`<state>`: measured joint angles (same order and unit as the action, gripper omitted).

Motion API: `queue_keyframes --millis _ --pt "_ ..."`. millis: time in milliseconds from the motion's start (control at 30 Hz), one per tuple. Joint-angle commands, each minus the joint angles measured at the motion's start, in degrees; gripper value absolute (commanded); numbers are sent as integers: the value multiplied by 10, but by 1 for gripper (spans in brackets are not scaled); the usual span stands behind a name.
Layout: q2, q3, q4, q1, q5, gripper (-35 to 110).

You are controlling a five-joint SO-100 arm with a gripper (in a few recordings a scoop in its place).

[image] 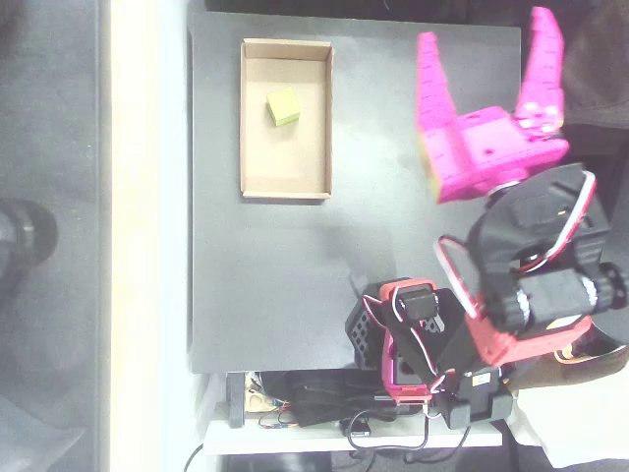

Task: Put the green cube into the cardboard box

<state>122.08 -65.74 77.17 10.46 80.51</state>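
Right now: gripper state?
Gripper: open, holding nothing. Cube lies in the box.

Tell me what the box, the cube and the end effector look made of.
The cardboard box: matte tan board, thin folded walls. The green cube inside it: plain, matte lime faces; foam, wood or plastic, I cannot tell which. The end effector: bright pink, apparently rigid plastic, possibly printed, its fingers spread open over the dark matte table.
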Motion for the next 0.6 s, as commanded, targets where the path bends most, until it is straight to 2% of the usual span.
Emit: queue_keyframes --millis 0,133,400,567 --pt "11 -51 1 -39 -1 40" --pt "28 -147 0 -72 -1 38" --pt "90 -273 0 -76 0 13" --pt "130 -349 -2 -76 0 5"
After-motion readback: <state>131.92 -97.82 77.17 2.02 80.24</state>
